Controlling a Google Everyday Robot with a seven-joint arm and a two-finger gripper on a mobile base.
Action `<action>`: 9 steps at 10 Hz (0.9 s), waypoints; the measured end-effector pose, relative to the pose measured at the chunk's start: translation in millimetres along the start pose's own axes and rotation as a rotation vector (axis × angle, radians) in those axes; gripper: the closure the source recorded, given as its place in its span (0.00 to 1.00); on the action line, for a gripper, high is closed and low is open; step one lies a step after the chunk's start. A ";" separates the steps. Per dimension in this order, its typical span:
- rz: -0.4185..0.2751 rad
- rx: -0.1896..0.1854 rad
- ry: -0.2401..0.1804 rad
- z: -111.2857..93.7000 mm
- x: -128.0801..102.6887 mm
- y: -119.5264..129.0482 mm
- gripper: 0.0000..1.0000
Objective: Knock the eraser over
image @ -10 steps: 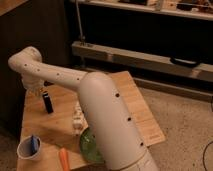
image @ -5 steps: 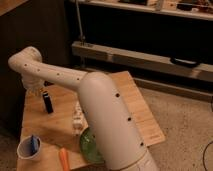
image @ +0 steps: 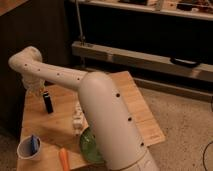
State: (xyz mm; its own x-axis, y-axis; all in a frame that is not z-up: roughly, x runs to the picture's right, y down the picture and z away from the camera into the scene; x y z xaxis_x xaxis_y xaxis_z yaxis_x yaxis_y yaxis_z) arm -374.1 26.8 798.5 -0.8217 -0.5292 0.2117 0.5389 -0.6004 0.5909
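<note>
Gripper [image: 36, 90] at the far left of the wooden table [image: 131, 95], hanging below the bent elbow of the white arm [image: 60, 76], low over the tabletop; whether open or closed, impossible to tell. Just beside the gripper, toward the near side and a little right: the eraser [image: 48, 103], a slim black block with a light band at the top, standing upright on the wood, contact with the gripper unclear. Farther right and nearer the camera: a white-and-tan oblong object [image: 77, 119], partly hidden behind the arm's thick forward segment. Nearer still: a green bowl [image: 89, 146], mostly covered by the arm. Well apart from the gripper, at the near left corner: a white cup [image: 29, 148] holding something blue, and an orange carrot [image: 64, 157] to its right at the table's front edge.
</note>
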 end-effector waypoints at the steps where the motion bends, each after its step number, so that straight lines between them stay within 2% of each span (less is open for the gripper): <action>1: 0.000 0.000 0.000 0.0 -0.1 0.1 0.97; 4: -0.017 0.000 0.003 -1.7 4.2 -4.2 1.00; 5: -0.022 -0.010 -0.006 -6.0 11.7 -12.0 0.96; 7: 0.014 -0.053 -0.060 -14.8 27.3 -26.7 0.77; 8: 0.049 -0.091 -0.096 -14.4 24.8 -21.7 0.67; 9: 0.084 -0.117 -0.115 -16.0 20.6 -15.6 0.59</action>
State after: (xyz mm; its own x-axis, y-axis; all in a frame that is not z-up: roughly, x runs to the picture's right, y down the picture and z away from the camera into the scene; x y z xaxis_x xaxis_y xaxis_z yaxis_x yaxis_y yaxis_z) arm -396.4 15.7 781.1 -0.7852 -0.5122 0.3480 0.6187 -0.6262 0.4745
